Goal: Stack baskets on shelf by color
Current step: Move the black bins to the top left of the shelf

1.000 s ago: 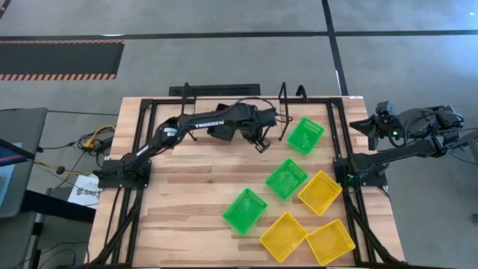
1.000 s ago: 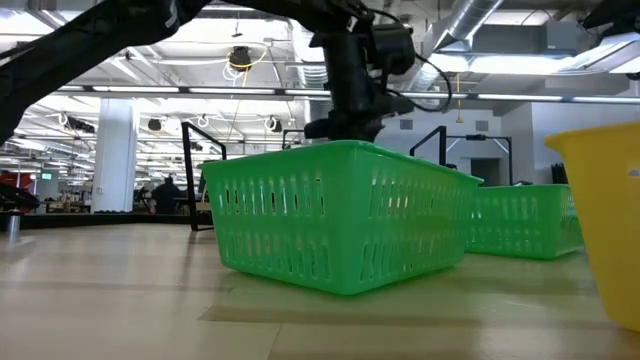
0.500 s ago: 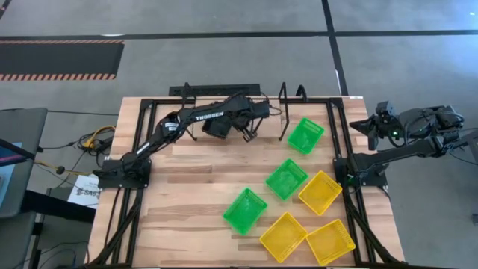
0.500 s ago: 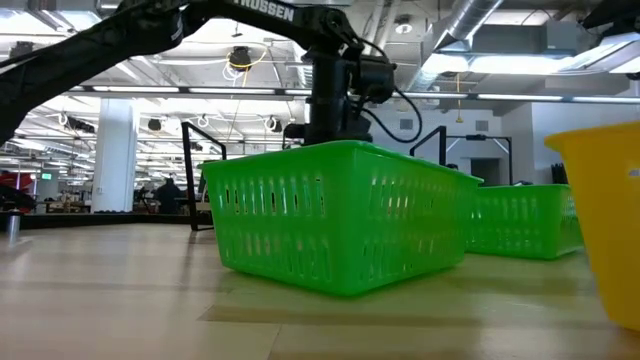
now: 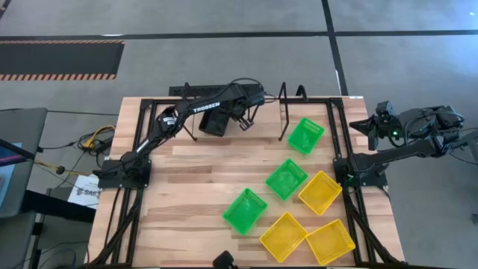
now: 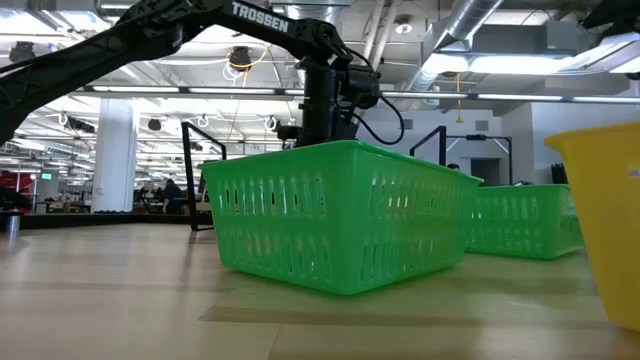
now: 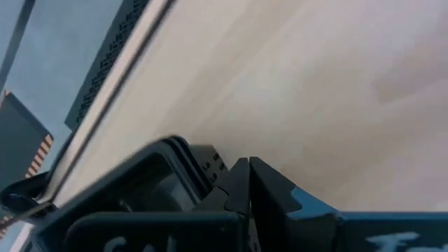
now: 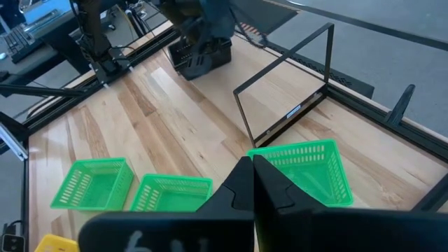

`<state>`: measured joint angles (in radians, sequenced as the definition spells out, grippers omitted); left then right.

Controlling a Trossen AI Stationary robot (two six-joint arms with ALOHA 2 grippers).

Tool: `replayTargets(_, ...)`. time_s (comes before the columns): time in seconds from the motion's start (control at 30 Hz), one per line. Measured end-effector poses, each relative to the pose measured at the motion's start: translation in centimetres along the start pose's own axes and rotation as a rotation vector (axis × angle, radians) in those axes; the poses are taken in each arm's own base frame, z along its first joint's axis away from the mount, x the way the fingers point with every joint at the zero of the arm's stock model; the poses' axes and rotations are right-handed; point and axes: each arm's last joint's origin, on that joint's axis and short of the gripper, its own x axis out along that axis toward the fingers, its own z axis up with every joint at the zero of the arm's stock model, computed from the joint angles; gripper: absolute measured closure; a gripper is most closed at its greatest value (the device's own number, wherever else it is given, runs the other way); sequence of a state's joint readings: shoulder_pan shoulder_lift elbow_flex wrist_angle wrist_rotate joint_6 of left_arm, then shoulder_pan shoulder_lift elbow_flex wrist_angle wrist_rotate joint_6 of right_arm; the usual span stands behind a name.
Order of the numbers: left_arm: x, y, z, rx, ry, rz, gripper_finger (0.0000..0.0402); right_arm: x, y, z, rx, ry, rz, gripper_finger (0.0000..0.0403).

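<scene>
Overhead, wooden tabletop [image 5: 194, 179], grey floor [image 5: 224, 63]

The table [image 5: 187, 179] is pale wooden planks, smooth and matt, with visible grain. The green baskets [image 6: 335, 225], large in the middle of the low view, are slightly glossy plastic with slotted walls; the yellow baskets [image 5: 320, 193] at lower right of the high view look the same. The shelf uprights [image 8: 283, 84], upper centre of the right wrist view, are thin black metal wire. The left arm [image 5: 172, 127] is dark and matt.
</scene>
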<state>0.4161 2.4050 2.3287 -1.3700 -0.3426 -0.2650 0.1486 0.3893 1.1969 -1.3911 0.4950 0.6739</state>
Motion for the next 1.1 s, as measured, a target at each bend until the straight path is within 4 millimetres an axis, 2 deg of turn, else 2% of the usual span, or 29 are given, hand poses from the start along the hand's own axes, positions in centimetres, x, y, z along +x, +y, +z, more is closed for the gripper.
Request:
replayTargets(0.23,0.4,1.0,0.5,-0.019,-0.025,0.015,0.0401,0.0,0.0,0.0,0.000,0.000,0.000,0.0395)
replayTargets(0.37,-0.5,0.8,0.9,-0.021,-0.071,-0.012,0.0401,0.0,0.0,0.0,0.000,0.000,0.000,0.0395)
replayTargets(0.47,-1.6,0.7,1.0,-0.025,-0.117,-0.031,0.0401,0.0,0.0,0.0,0.000,0.001,0.000,0.0395)
replayTargets(0.6,-4.1,1.3,0.8,-0.052,-0.181,-0.049,0.0401,0.0,0.0,-0.1,-0.022,0.025,0.015,0.0395)
replayTargets(0.9,-8.5,0.9,-1.0,-0.076,-0.231,-0.004,0.0401,0.0,-0.4,-0.6,0.040,0.067,-0.025,0.0395)
replayTargets(1.1,-7.5,-0.1,-0.8,0.008,-0.182,-0.149,0.0402,0.0,-0.4,-0.5,0.042,0.050,-0.042,0.0395)
